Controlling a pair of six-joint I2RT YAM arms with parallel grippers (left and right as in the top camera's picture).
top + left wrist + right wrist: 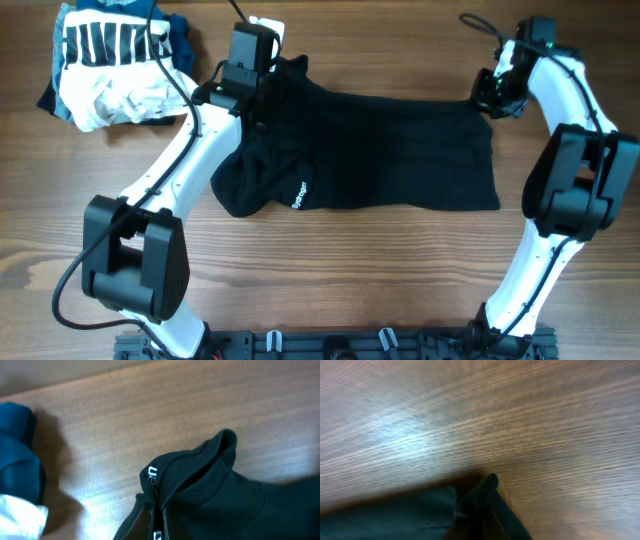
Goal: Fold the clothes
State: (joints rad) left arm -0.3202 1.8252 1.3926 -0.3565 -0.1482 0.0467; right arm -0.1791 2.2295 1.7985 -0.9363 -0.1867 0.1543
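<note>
**Near edge.** Both arm bases stand at the near side of the tabletop (pixel 350 280). Bare wood lies between them and the garment.

**Centre.** The black collared shirt (pixel 390 150) lies across the middle with its far left corner lifted, its long axis running left to right. The left end is rounded and bunched, the right end squarer. The small white logo (pixel 298 196) sits at the near left.

**Far edge of the shirt.** The left arm (pixel 185 160) reaches to the far left corner and the right arm (pixel 575 150) to the far right corner.
- **Left jaws:** fully closed. In the left wrist view, the fabric beside the collar (pixel 200 467) is gathered up into them.
- **Right jaws:** fully closed. They pinch a ribbed corner (pixel 487 492) raised just off the wood. I cannot tell whether it is hem or sleeve.

**Far left.** A bundle of white and blue garments (pixel 110 60) lies apart from the shirt.

**Assessment.** Both far corners appear secured, and the first fold is not yet made. The next move calls for:
- bringing both corners to matching height;
- keeping the cloth taut between them;
- carrying the far edge toward the near edge so that it lands square;
- watching the bunched left end, which is likely to drag or crease.
</note>
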